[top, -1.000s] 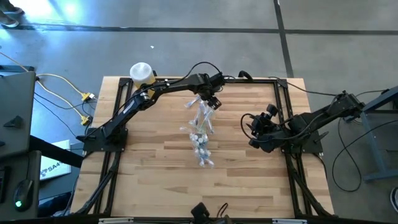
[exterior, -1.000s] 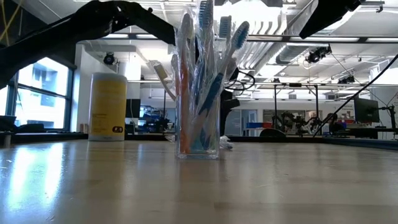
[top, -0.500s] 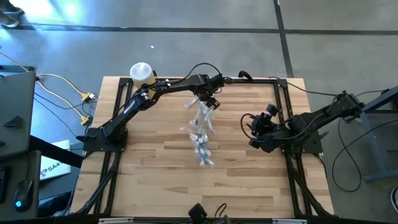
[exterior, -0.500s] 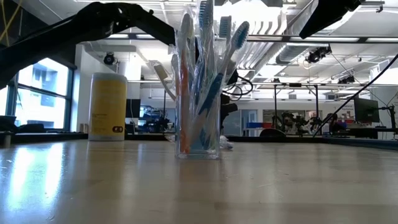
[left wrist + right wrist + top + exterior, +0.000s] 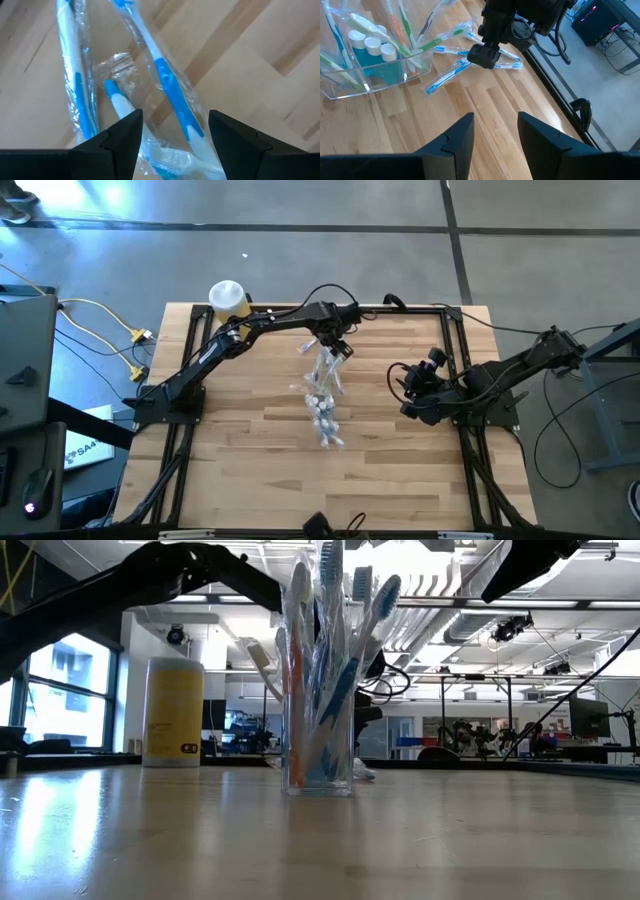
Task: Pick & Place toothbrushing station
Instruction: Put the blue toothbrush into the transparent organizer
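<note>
Toothbrushes [image 5: 170, 100] in clear wrappers lie loose on the wooden table [image 5: 230, 460], just beyond the clear plastic cup [image 5: 318, 755] on its far side. That cup stands upright near the table's middle, packed with more wrapped brushes and teal white-capped tubes [image 5: 370, 52]. Above the loose brushes hangs the left gripper [image 5: 338, 343], fingers about half open and empty. Well to the cup's right waits the right gripper [image 5: 405, 385], fingers partly apart, holding nothing. A yellow bottle [image 5: 173, 712] stands by the far left corner.
</note>
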You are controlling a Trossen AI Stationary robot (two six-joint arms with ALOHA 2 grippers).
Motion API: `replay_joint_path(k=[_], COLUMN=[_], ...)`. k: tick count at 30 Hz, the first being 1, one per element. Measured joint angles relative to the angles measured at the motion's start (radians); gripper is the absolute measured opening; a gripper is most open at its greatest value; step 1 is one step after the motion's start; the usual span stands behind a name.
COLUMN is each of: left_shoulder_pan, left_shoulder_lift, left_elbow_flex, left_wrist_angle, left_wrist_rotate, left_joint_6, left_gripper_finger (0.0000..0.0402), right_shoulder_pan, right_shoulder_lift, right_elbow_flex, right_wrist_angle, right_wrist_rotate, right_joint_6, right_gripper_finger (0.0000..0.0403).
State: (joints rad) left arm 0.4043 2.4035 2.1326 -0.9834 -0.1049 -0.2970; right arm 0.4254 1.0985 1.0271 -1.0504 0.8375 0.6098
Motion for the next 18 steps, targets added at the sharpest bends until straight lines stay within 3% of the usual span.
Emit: replay_joint_path(k=[18], left_shoulder_pan=[-0.006], left_shoulder_lift=[0.000], left_elbow_flex=[0.000], left_wrist_angle=[-0.012], left_wrist_rotate=[0.011], left_joint_6=[-0.048], left_gripper_finger=[0.0221], right_shoulder_pan=[0.000], right_shoulder_lift=[0.000], right_elbow_flex=[0.000], right_wrist_angle=[0.000], right_wrist_rotate=[-0.008], right_joint_6=[0.008], right_gripper_finger=[0.0144])
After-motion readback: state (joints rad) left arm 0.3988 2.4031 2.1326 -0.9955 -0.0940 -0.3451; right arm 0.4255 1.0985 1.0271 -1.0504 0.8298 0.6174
